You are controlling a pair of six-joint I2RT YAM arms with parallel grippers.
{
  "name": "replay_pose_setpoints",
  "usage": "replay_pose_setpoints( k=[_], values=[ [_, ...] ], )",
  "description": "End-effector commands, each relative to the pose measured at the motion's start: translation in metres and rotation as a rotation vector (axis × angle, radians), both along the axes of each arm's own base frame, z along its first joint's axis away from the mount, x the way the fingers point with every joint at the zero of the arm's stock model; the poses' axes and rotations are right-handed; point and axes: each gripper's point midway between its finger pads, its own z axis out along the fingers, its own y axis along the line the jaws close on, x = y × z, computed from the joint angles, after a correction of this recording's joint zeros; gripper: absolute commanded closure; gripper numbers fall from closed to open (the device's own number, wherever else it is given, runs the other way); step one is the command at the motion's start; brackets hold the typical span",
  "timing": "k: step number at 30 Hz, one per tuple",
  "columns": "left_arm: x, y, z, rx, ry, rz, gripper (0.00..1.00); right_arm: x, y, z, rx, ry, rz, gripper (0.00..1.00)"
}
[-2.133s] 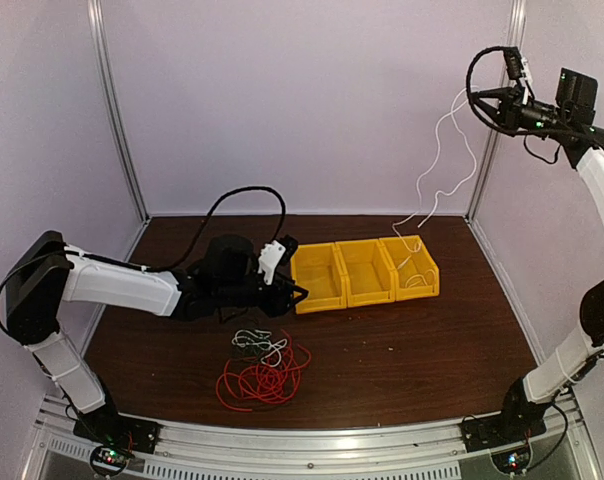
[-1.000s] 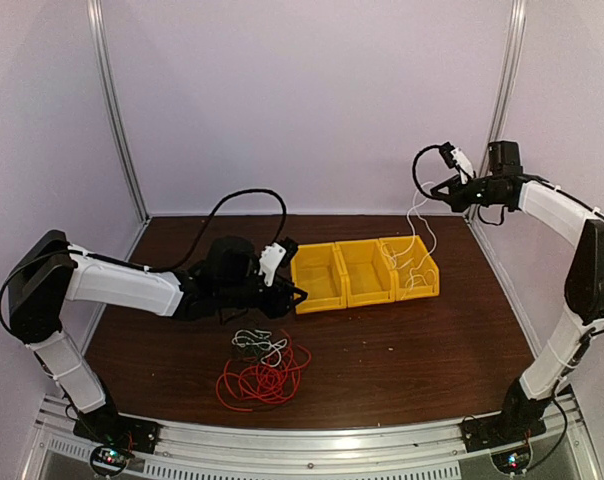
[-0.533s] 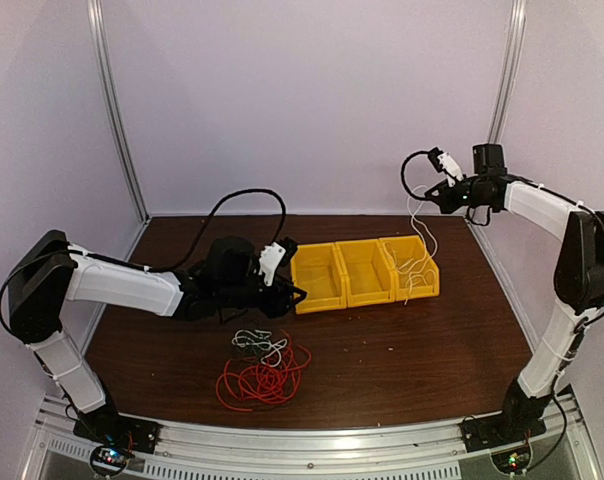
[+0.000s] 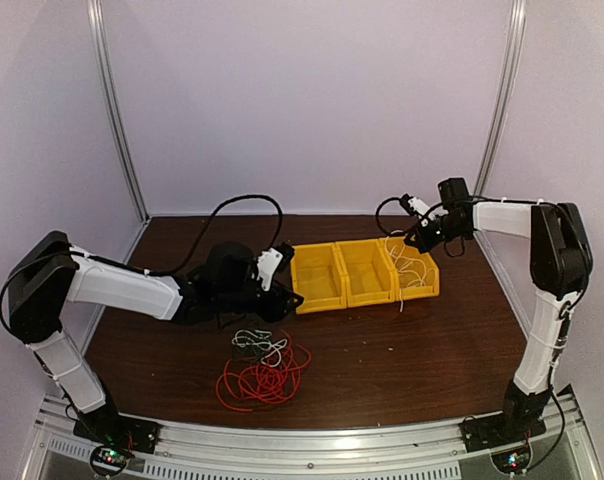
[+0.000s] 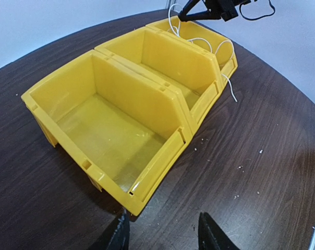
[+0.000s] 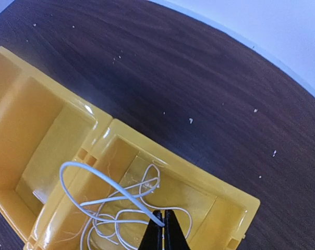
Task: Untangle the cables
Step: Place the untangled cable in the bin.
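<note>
Right gripper (image 6: 162, 225), its two dark fingers pinched together on one end of the thin white cable (image 6: 126, 198), hangs just above the rightmost yellow plastic bin (image 4: 418, 289), where that cable's loose loops lie, well apart from the coiled red cable (image 4: 267, 383) on the dark wooden table (image 4: 432, 350).

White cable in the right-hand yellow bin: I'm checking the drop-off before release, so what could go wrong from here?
1. One strand of the thin white cable hangs over the front wall of the right-hand yellow plastic bin; once released it might slip out.
2. The right fingers are shut on the cable over the bin; if it clings when they open, lifting away could drag coils out.
</note>
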Motion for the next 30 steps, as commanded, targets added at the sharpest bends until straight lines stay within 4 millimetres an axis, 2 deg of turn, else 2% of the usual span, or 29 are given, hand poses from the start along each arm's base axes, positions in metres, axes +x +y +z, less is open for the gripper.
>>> replay_pose_setpoints(
  k=[1, 10, 13, 17, 23, 26, 30],
  values=[
    [0.005, 0.005, 0.015, -0.041, -0.039, 0.028, 0.54, 0.000, -0.003, -0.017, -0.053, 0.052, -0.026, 1.00],
    [0.004, 0.004, 0.010, -0.049, -0.028, 0.024, 0.54, -0.025, 0.016, -0.048, -0.189, 0.099, 0.033, 1.00],
    [0.004, 0.004, 0.010, -0.048, -0.032, 0.024, 0.54, -0.027, 0.013, -0.052, -0.242, 0.115, 0.006, 1.00],
    [0.004, 0.004, 0.009, -0.042, -0.036, 0.021, 0.54, -0.021, 0.002, -0.039, -0.277, 0.145, -0.088, 1.00],
    [0.005, 0.004, 0.011, -0.037, -0.052, 0.017, 0.54, -0.026, -0.015, -0.016, -0.350, 0.148, -0.139, 0.97],
    [0.005, 0.004, 0.012, -0.031, -0.060, 0.013, 0.54, -0.035, -0.013, -0.011, -0.336, 0.149, -0.115, 0.87],
    [0.007, 0.009, 0.018, 0.032, -0.098, 0.004, 0.54, -0.039, -0.014, 0.009, -0.323, 0.134, -0.127, 0.74]
  ],
)
